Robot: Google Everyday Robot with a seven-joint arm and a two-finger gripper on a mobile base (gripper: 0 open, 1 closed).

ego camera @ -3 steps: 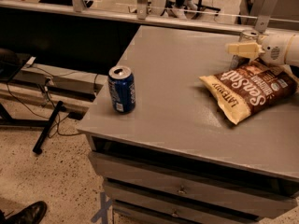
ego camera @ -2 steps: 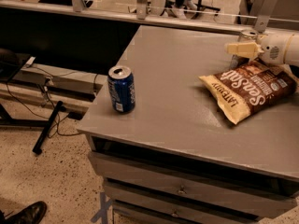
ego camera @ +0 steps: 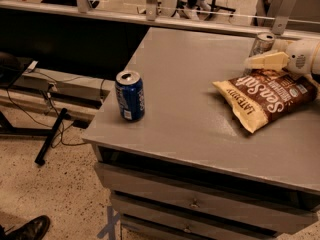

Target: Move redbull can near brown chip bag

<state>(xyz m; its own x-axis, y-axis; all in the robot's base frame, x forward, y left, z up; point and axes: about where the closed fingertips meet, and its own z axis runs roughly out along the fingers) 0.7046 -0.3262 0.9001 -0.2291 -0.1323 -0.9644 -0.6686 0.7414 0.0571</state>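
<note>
The redbull can (ego camera: 262, 44) is a slim silver can standing upright at the back right of the grey table (ego camera: 190, 114). Only its top and upper body show. My gripper (ego camera: 261, 61), cream-coloured, reaches in from the right edge and sits right in front of the can's lower part, covering it. I cannot tell if it touches the can. The brown chip bag (ego camera: 270, 98) with white "Sea Salt" lettering lies flat just in front of the gripper and the can.
A blue soda can (ego camera: 130, 95) stands upright near the table's front left edge. A metal rail (ego camera: 150, 19) runs behind the table. Drawers (ego camera: 200, 204) are below the tabletop. A shoe (ego camera: 30, 229) is on the floor at bottom left.
My gripper has come slightly toward the bag. The top of the redbull can now shows behind it. The bag and the blue can have not moved.
</note>
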